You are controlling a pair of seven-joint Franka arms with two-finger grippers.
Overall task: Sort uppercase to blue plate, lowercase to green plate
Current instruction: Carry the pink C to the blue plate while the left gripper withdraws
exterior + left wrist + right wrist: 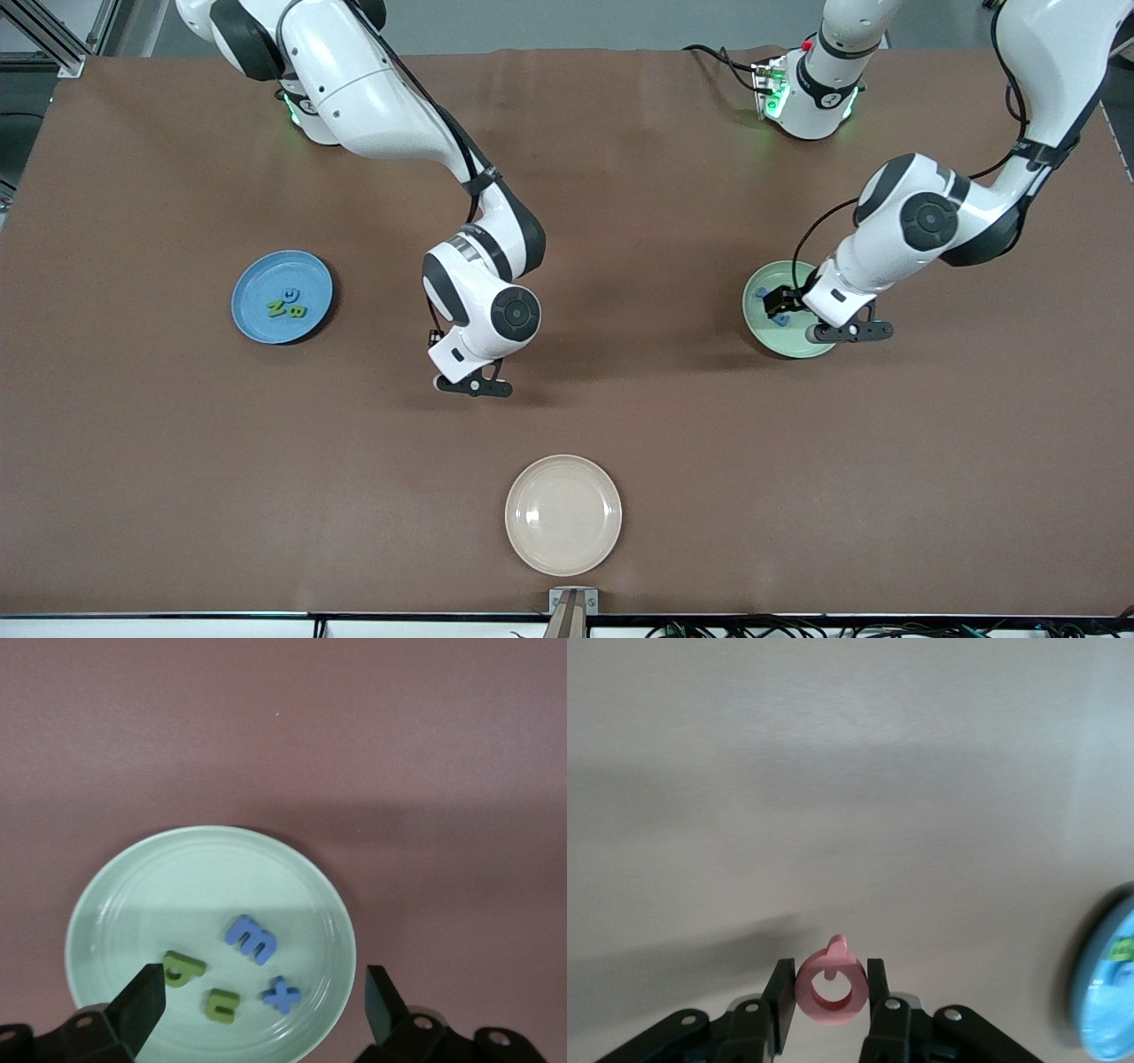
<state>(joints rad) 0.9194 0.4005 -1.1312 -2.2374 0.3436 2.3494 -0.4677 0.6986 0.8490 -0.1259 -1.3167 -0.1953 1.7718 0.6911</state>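
1. The table (620, 416) carries three plates; the cream plate (563, 514), nearest the camera, plays no part.
2. The blue plate (282, 296) lies toward the right arm's end and holds the green N (277, 308), green B (296, 311) and blue C (290, 295).
3. The green plate (177, 886) lies toward the left arm's end with m (252, 939), x (282, 995), u (221, 1005) and b (182, 968) on it.
4. The left gripper (266, 1001) hangs over the green plate, jaws wide and empty.
5. The right gripper (830, 997) hangs over bare table between the plates, jaws narrow, pinching the pink Q (830, 990) across its ring.
6. The Q looks like light, soft foam: likely easy to squash, so a gentle hold across the ring's outer sides suits it.
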